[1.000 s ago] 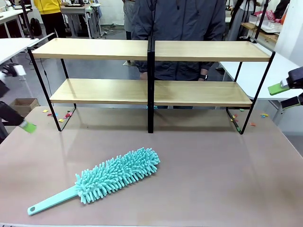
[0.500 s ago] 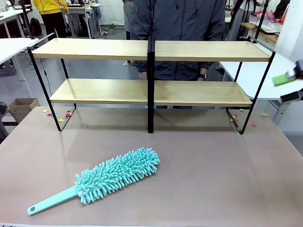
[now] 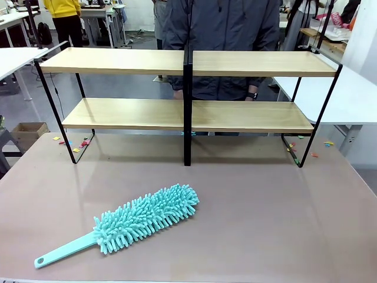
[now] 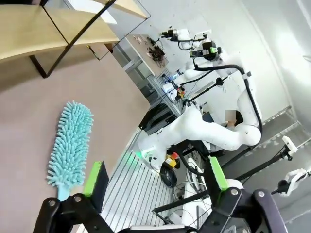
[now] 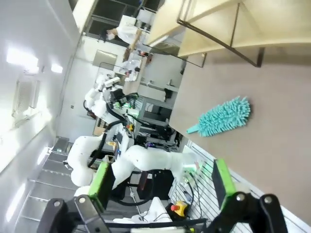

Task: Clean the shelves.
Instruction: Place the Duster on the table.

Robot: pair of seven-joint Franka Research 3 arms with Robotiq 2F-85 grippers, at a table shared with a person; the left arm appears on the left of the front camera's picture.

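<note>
Two-level shelves (image 3: 188,112) stand at the far side of the table (image 3: 265,218), a person (image 3: 221,35) behind them. Both the left gripper (image 4: 155,182) and right gripper (image 5: 159,179) hang tilted with fingers spread wide, holding nothing; each wrist view looks down at the teal duster (image 3: 144,217) lying on the table

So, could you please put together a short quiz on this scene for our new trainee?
1. True or false: the teal duster lies on the lower board of the shelves.
2. Which end of the duster points toward the shelves in the front view? A) the handle B) the fluffy head
3. How do the fingers of the left gripper and the right gripper stand, and what do they hold?

Key: 1. False, it lies on the table in front of the shelves. 2. B. 3. Both open, holding nothing.
</note>
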